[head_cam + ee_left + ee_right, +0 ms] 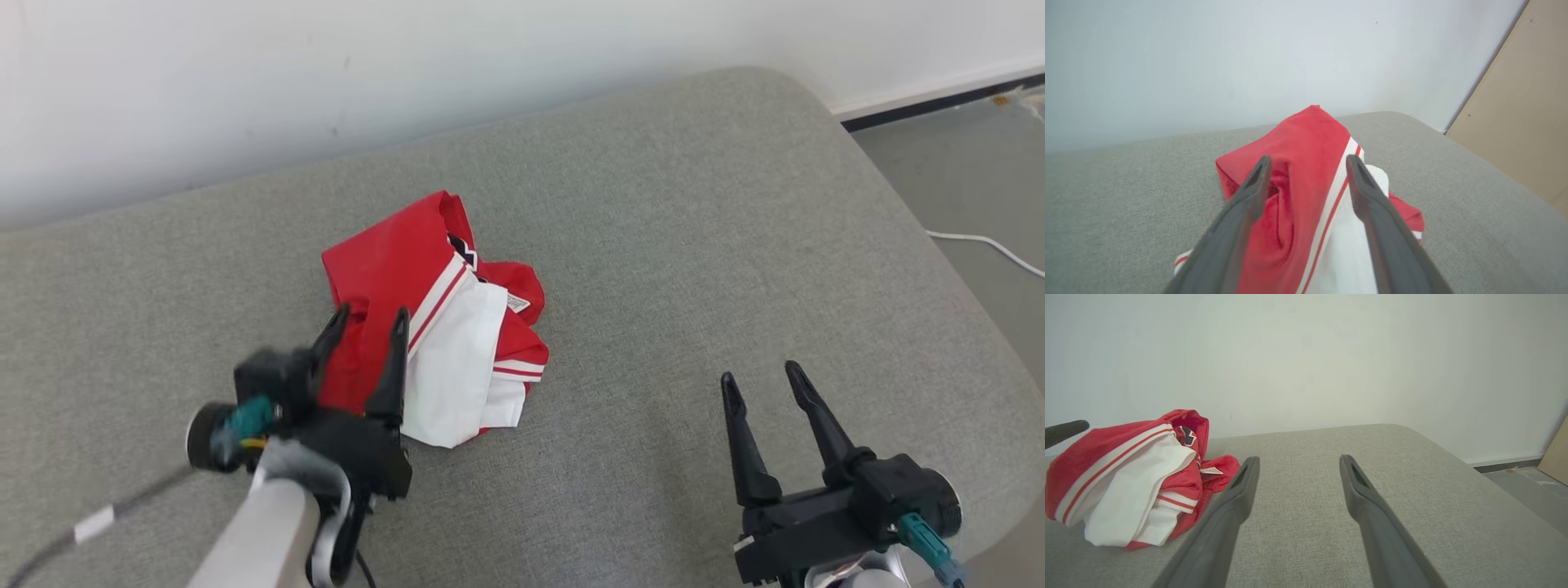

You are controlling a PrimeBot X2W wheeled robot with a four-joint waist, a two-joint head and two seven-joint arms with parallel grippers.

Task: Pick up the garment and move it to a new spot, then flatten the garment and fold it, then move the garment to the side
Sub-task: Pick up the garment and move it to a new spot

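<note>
Garment (433,318), red with white panels and stripes, lies crumpled in a heap near the middle of the grey cushion (694,245), below the white wall (245,82). The left gripper (371,314) is over its red near side with fingers spread, gripping nothing; contact is unclear. The right gripper (760,374), also spread, hangs over bare cushion well apart to the right.

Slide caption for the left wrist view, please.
Open left gripper poised at the crumpled red-and-white garment lying on the grey cushion.
</note>
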